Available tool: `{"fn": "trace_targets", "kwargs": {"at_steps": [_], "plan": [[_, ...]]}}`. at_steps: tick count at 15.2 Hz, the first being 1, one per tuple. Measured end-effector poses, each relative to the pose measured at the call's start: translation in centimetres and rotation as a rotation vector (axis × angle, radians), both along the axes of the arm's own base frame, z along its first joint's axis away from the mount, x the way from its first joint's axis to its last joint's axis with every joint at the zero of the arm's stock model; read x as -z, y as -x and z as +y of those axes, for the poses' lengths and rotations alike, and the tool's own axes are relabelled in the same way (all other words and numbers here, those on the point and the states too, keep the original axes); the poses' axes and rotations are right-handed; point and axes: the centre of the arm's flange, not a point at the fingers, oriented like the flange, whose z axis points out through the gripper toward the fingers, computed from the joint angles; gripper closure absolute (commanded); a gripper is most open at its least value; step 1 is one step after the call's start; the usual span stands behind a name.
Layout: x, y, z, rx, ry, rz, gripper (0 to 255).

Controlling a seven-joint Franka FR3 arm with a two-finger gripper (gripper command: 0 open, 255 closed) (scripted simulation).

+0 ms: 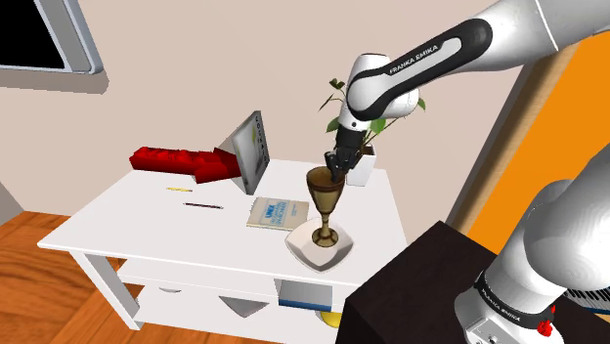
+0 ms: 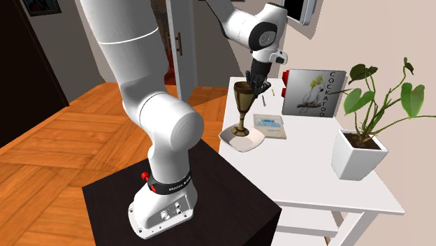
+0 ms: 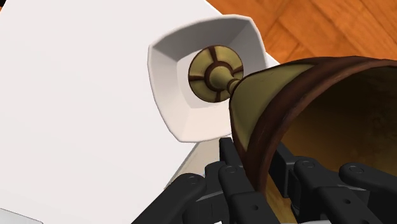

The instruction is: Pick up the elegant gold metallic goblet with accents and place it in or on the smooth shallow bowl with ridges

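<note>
As far as we can tell, the goblet [image 1: 326, 195] is standing dead upright. Its long axis is vertical, the mouth points up and the round foot sits in the middle of the white shallow bowl [image 1: 303, 252]. The gripper [image 1: 337, 166] comes in from above at a slant and looks pinched on the cup's rim. In the wrist view one black finger [image 3: 230, 167] is outside the brown lip and the other is inside the cup.

On edges, we'd say the bowl is right at the edge of the white table [image 1: 147, 220] nearest the stand [image 1: 420, 293], with wood floor just past it. A pale booklet [image 1: 270, 212] lies just beside the bowl. The white plant pot [image 1: 362, 168] is behind the goblet in the shoulder view, and the propped cockatoo book [image 2: 313, 94] is off to the left of the pot. Toward the shoulder view's left we get the most open tabletop, with a pen [image 1: 202, 205] lying on it and a red thing [image 1: 181, 161] at the far side.
</note>
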Motion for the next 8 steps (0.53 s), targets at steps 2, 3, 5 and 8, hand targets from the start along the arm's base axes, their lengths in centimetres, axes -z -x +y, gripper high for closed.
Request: {"fn": "trace_targets", "kwargs": {"at_steps": [2, 3, 5, 8], "plan": [[1.2, 0.1, 0.1, 0.000, 0.000, 0.000, 255], [1.7, 0.0, 0.0, 0.000, 0.000, 0.000, 255], [2.8, 0.0, -0.1, 0.000, 0.000, 0.000, 255], [3.5, 0.0, 0.0, 0.000, 0.000, 0.000, 255]]}}
